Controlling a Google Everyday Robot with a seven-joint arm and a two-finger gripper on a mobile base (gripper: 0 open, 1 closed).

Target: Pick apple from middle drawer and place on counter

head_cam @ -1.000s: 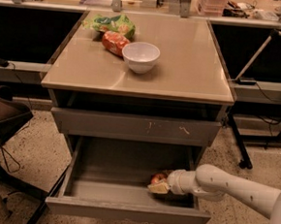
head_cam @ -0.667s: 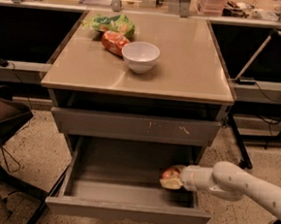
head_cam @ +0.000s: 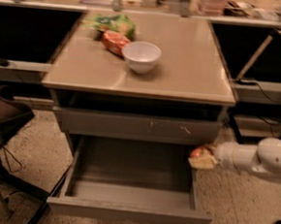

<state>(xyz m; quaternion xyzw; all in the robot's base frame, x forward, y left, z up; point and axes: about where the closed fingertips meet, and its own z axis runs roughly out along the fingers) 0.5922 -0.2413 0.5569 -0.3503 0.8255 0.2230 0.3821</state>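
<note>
The grey middle drawer (head_cam: 127, 212) is pulled open below the cabinet and its flat floor shows nothing in it. My gripper (head_cam: 201, 158) is at the drawer's right rim, lifted above it, and is shut on the small red apple (head_cam: 200, 152) with its yellowish patch. My white arm (head_cam: 258, 157) reaches in from the right edge. The tan counter (head_cam: 183, 59) lies well above and to the left of the apple.
On the counter stand a white bowl (head_cam: 141, 56), an orange-red snack bag (head_cam: 114, 41) and a green bag (head_cam: 113, 23). A scratched grey drawer front (head_cam: 139, 127) is closed above the open drawer. A dark chair (head_cam: 4, 118) stands at the left. Dark tables flank both sides.
My gripper has lifted the apple up off the drawer floor and moved it right, out over the drawer's right side.
</note>
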